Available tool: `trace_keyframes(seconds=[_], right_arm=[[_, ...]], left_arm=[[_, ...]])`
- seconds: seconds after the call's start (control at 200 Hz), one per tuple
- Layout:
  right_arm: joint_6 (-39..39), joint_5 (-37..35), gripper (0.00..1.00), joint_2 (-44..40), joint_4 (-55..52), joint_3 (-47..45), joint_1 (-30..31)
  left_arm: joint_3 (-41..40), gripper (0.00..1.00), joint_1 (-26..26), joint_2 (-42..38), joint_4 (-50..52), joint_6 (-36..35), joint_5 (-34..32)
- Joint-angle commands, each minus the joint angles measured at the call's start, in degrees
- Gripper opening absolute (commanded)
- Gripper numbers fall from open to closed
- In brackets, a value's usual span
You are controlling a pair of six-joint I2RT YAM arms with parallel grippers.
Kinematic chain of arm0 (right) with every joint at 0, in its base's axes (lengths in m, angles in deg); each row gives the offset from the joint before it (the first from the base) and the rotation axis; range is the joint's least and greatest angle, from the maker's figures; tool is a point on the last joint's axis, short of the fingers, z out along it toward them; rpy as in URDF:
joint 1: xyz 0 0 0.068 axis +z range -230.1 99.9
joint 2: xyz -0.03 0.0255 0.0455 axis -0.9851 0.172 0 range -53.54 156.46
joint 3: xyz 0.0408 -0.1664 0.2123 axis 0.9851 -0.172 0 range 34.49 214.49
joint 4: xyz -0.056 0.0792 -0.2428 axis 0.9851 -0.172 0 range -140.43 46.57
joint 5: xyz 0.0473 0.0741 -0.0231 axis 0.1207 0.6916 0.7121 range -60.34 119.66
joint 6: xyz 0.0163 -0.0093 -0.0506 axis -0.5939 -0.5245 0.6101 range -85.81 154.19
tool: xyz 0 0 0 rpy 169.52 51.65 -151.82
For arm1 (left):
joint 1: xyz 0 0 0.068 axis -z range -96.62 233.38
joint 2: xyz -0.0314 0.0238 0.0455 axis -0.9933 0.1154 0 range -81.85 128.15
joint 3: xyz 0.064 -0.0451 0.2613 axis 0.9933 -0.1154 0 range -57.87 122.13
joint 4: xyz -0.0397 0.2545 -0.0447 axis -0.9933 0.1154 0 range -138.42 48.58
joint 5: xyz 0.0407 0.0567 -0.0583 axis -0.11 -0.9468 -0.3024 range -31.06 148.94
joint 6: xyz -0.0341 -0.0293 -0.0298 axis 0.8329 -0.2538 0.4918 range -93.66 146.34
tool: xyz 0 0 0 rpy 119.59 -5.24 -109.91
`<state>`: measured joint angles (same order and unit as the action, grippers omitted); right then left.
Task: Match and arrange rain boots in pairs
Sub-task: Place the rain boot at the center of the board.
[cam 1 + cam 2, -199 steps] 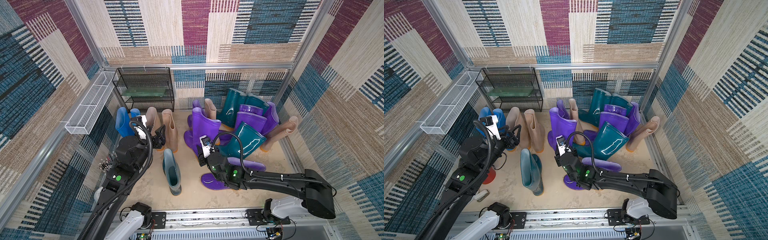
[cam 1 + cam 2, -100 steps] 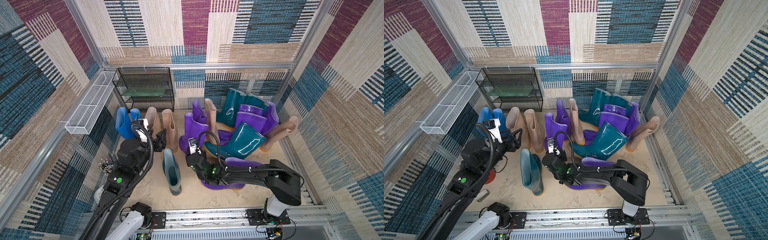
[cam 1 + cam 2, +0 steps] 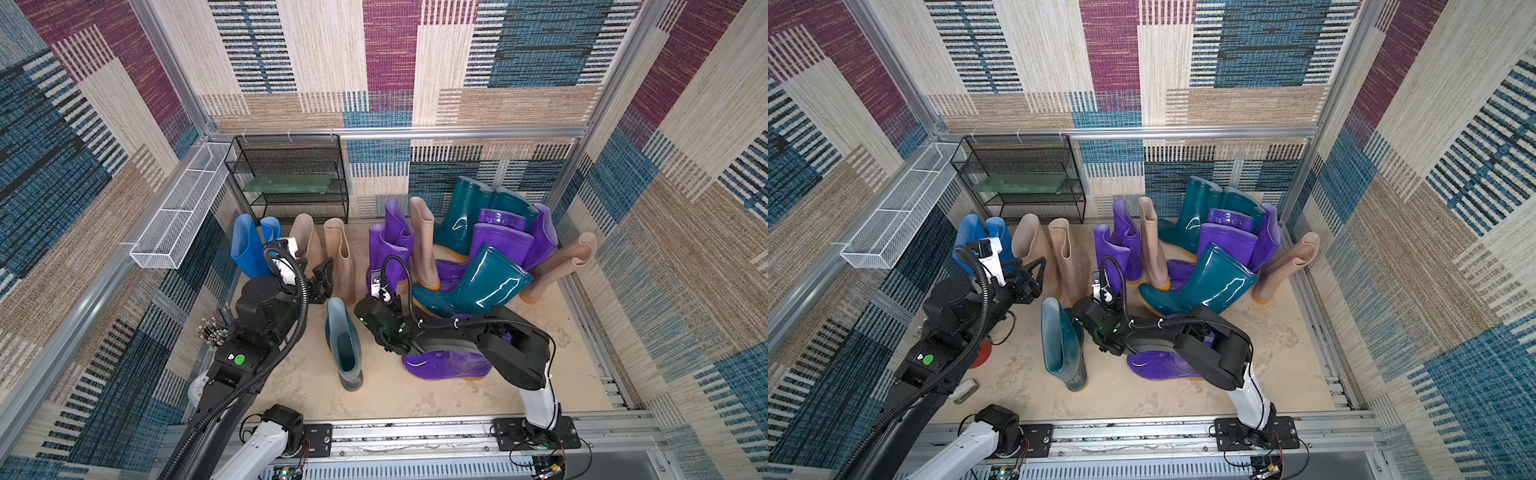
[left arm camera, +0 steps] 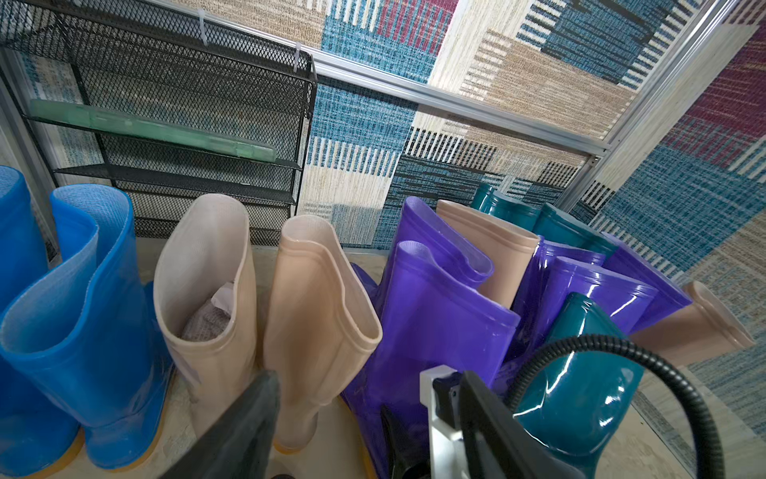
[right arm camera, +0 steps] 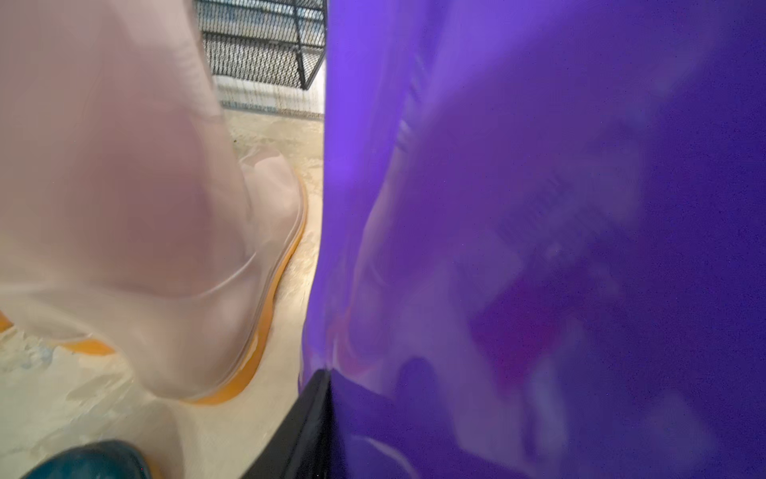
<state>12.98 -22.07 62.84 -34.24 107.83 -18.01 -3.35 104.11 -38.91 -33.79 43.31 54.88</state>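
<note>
Rain boots stand on the sandy floor in both top views. A blue pair [image 3: 245, 249] and a beige pair [image 3: 338, 257] line the back left. One dark teal boot [image 3: 343, 349] stands alone in the middle. A purple boot [image 3: 444, 365] lies on its side under my right arm. Purple, teal and beige boots are heaped at the back right [image 3: 486, 282]. My right gripper [image 3: 380, 286] is shut on the shaft of an upright purple boot [image 3: 384, 253]; one black finger [image 5: 309, 419] presses its side. My left gripper [image 3: 322, 276] hangs open and empty beside the beige pair [image 4: 315, 307].
A black mesh shelf rack [image 3: 291, 178] stands against the back wall. A white wire basket [image 3: 178, 212] hangs on the left rail. A red object [image 3: 980, 353] lies on the floor under my left arm. Patterned walls close in all sides.
My right arm has swung left and folded at the elbow, carrying the upright purple boot closer to the beige pair. My left arm has barely moved.
</note>
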Motion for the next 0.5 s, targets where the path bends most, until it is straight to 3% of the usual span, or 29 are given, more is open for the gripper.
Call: trace_keyframes(seconds=[0.0,0.155,0.306,0.496], right_arm=[[-2.7,1.2,0.29,1.4,-0.4,0.4,0.2],[-3.6,2.4,0.24,2.1,-0.9,0.3,0.0],[-3.7,1.7,0.00,0.6,-1.8,-0.2,1.6],[-9.4,-0.9,0.00,-3.3,-7.4,-3.3,5.3]], left_arm=[[0.1,0.71,-0.1,-0.2,0.3,-0.5,0.5],[0.2,0.71,-0.1,-0.1,0.1,0.0,1.0],[0.3,0.71,-0.1,-0.7,0.4,0.3,1.0],[1.1,0.71,-0.1,0.0,0.2,0.7,2.5]])
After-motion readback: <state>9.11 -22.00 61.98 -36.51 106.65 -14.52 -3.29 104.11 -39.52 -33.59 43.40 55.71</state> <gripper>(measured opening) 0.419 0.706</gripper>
